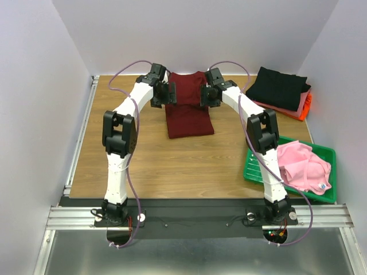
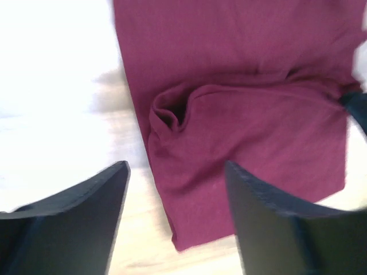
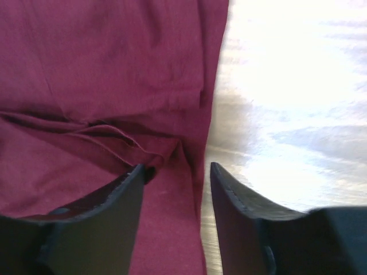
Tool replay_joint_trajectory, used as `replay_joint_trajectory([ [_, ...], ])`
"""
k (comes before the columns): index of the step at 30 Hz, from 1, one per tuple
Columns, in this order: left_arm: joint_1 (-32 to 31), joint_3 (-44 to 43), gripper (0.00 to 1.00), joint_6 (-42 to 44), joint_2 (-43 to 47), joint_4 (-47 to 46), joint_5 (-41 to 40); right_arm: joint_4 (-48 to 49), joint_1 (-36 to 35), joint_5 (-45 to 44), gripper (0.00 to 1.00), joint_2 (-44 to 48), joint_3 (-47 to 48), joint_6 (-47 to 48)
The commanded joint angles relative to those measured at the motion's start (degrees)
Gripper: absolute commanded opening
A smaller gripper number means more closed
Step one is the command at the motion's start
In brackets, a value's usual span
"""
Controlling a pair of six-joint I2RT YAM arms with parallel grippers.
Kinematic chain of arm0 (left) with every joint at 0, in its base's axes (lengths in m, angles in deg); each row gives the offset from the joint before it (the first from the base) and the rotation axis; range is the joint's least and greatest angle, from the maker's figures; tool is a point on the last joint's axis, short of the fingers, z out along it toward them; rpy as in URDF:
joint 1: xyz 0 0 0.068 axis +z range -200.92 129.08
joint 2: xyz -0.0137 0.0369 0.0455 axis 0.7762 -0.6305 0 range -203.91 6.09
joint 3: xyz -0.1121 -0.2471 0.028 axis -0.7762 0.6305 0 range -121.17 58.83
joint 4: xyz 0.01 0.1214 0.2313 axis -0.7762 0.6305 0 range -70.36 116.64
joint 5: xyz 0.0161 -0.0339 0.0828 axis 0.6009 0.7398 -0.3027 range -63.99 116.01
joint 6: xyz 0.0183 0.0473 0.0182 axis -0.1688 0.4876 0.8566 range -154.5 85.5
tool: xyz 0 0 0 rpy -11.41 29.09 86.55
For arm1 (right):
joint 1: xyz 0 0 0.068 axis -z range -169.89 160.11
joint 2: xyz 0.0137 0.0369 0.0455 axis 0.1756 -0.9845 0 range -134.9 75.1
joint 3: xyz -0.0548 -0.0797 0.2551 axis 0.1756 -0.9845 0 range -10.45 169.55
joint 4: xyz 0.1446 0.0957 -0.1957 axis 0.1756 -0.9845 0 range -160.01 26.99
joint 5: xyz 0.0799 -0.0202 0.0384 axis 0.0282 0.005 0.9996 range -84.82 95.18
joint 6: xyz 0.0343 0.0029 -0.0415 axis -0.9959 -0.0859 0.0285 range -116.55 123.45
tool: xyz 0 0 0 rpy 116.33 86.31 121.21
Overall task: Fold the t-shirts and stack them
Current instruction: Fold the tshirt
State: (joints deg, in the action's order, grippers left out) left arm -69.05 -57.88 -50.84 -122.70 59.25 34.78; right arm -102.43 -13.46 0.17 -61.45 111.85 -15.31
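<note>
**Top view.** Dark maroon t-shirt (image 1: 188,106), folded into a narrow panel, lies flat on the bench (image 1: 172,166) at upper centre. Left fingers (image 1: 166,94) and right fingers (image 1: 206,95) flank its upper edges — both pairs apart, clamping nothing. Upper right: black folded tee (image 1: 278,86) atop a stack. Lower right: light pink t-shirt (image 1: 301,166) in a green tray (image 1: 253,167).
</note>
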Motion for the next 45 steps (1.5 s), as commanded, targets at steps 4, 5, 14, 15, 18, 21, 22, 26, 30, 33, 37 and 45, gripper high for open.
replay_joint_trajectory([
  [4,-0.24,10.85,0.85,-2.03,14.35,-14.02,-4.03,1.89,0.37,1.93,0.58,6.91,2.33,2.24],
  [5,-0.33,12.71,0.85,-1.77,16.01,-15.08,-2.81,1.98,0.37,3.85,0.58,7.26,2.33,2.24],
  [14,-1.21,23.36,0.85,-3.08,17.17,-18.43,1.33,2.42,0.28,8.53,0.58,6.03,2.42,-0.21],
  [15,-1.21,23.80,0.86,-3.35,17.17,-18.35,1.16,2.42,0.28,8.44,0.58,6.21,1.89,-0.48],
  [18,-1.21,25.21,0.85,-3.35,17.78,-18.17,0.11,2.42,0.37,8.44,0.58,7.61,-1.52,-1.36],
  [21,-1.21,26.35,0.85,-3.17,18.49,-17.91,0.19,2.42,0.28,8.01,0.58,9.28,-5.47,-1.63],
  [22,-1.21,27.05,0.86,-2.91,18.84,-17.91,0.28,2.42,0.28,7.92,0.59,10.33,-6.45,-1.97],
  [26,-1.21,29.42,0.85,-2.30,19.72,-17.64,1.42,2.42,0.37,7.92,0.59,13.75,-13.13,-3.47],
  [30,-1.21,33.81,0.85,-1.42,20.77,-17.38,2.30,2.59,0.28,7.04,0.59,16.75,-19.80,-4.26],
  [33,-1.21,36.10,0.85,0.16,21.47,-17.47,2.65,2.68,0.37,7.74,0.59,17.98,-22.19,-4.88],
  [37,-1.21,38.91,0.84,1.66,22.44,-17.03,2.39,3.73,0.28,11.08,0.57,19.57,-26.05,-6.37],
  [45,-1.21,40.68,0.84,2.10,23.67,-16.85,2.74,5.05,0.37,12.93,0.52,18.08,-28.52,-8.66],
])
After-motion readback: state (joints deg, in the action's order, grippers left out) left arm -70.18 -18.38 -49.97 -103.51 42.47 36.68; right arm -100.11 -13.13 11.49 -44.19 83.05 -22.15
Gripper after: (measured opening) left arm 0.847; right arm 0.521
